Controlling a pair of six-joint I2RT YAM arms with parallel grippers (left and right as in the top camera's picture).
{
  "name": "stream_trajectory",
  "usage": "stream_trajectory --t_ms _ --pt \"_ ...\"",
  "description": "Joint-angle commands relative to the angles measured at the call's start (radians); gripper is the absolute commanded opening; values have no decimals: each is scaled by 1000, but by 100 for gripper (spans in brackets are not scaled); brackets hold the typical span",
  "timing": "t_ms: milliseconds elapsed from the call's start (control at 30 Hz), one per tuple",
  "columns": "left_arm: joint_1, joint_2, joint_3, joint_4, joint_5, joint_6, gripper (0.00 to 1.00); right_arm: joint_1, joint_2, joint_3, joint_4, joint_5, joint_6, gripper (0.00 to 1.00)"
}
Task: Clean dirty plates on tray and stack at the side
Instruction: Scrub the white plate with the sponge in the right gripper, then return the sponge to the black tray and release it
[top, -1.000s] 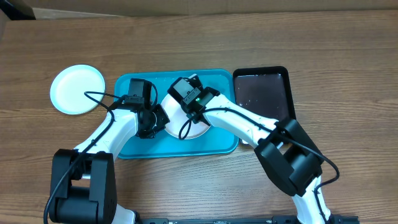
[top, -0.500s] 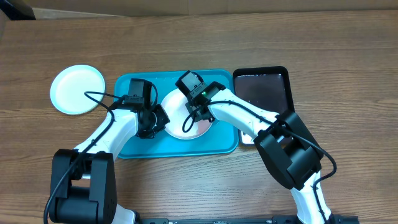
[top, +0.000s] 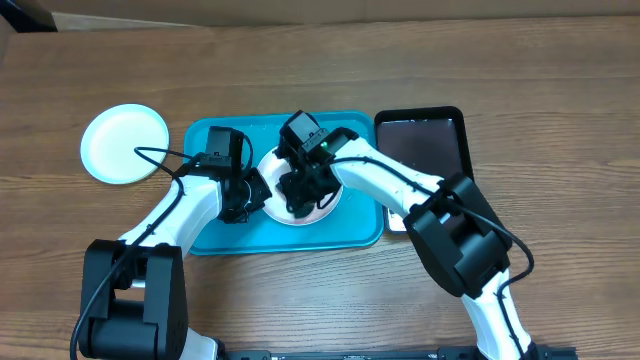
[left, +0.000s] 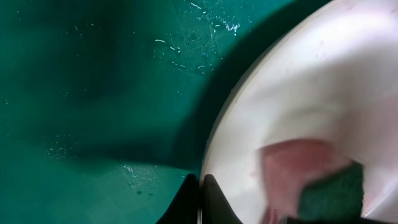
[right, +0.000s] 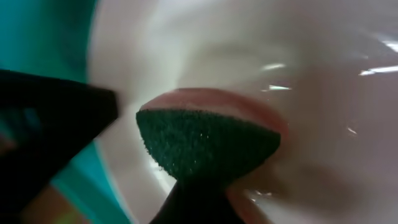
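A white plate (top: 322, 212) lies on the turquoise tray (top: 215, 232); the arms hide most of it. My left gripper (top: 256, 196) is shut on the plate's left rim (left: 224, 137), one finger on each side. My right gripper (top: 300, 196) is over the plate's middle, shut on a sponge (right: 208, 140) with a dark green scouring face and a pink body, pressed on the plate (right: 323, 74). The sponge also shows in the left wrist view (left: 323, 186). Another white plate (top: 124, 143) lies on the table, left of the tray. No light-blue or yellow-green rim shows.
A glossy black tray (top: 424, 150) stands right of the turquoise tray, touching its side. Both arms cross over the turquoise tray's front half. Bare wooden table lies behind and in front of the trays.
My right gripper has swept the sponge from the plate's right side leftward and forward to its middle. The left gripper has kept its hold on the rim without moving.
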Motion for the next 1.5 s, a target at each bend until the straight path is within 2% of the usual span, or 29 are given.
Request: stream_trajectory --t_ms 0,200,333,467,633,700,833,967,1167,1200,1233,1267,1333,1400,1467 --pt "-2 9 -16 3 8 13 4 -77 -18 143 -20 -218 3 4" --pt "-2 9 -16 3 7 16 5 -202 -62 349 -159 -226 -5 4" --pt "-2 9 -16 2 7 16 5 -291 -81 396 -301 -170 -63 4" --pt "-2 9 -16 2 7 20 5 -382 -85 396 -487 1 -135 4" --pt "-2 9 -16 4 7 20 9 -472 -85 394 -649 335 -129 4" --pt "-2 9 -16 4 7 19 9 -502 -85 375 -664 409 -128 4" --pt "-2 9 -16 5 8 19 9 -541 -85 303 -631 421 -128 4" --pt "-2 9 -16 6 8 19 10 -544 -85 183 -525 421 -128 4" --pt "-2 9 -16 6 8 19 15 -539 -84 -9 -337 420 -128 4" --pt "-2 9 -16 6 8 19 19 -539 -84 -22 -327 417 -129 9" --pt "-2 9 -16 7 8 19 25 -539 -85 -24 -326 412 -128 22" --pt "-2 9 -16 8 8 19 31 -539 -85 -23 -325 409 -128 29" --pt "-2 9 -16 9 7 19 41 -539 -85 2 -336 409 -128 38" --pt "-2 9 -16 12 7 19 45 -541 -85 48 -363 410 -128 51" --pt "-2 9 -16 12 7 19 45 -543 -85 105 -394 410 -128 70"
